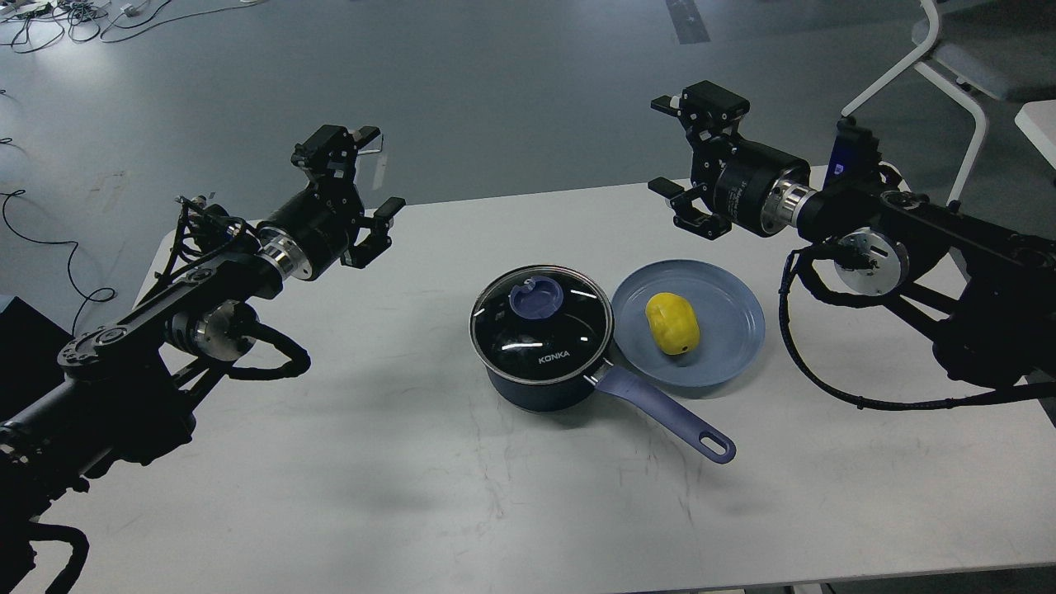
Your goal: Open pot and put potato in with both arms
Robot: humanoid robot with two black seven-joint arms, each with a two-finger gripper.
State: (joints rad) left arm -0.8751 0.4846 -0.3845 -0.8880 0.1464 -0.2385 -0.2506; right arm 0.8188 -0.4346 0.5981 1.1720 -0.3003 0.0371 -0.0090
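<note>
On the white table (346,462) in front of me, nearest my view, one long periwinkle handle (664,412) is pointing toward me and to my right, ending in a hole. It is belonging to the single pot (540,342), a dark navy saucepan that is sitting near the middle of the table with its one glass lid (540,322) in place, the word KONKA showing on the glass and one blue knob (535,299) standing on top. Just beside the pot, on its right and touching or nearly touching its rim, one flat blue plate (718,346) is lying, and one yellow potato (671,323) is resting on it, a small dark spot facing me.

I am counting two arms. My left hand (363,194) is hovering over the table's far left edge, well apart from the pot, its two fingers spread wide and gripping nothing. My right hand (681,148) is hovering above the far right part of the table, beyond the plate, its fingers likewise spread wide with nothing between them.

Beyond the table, grey floor (511,91) is showing, with one white chair frame (949,74) at the far right.
</note>
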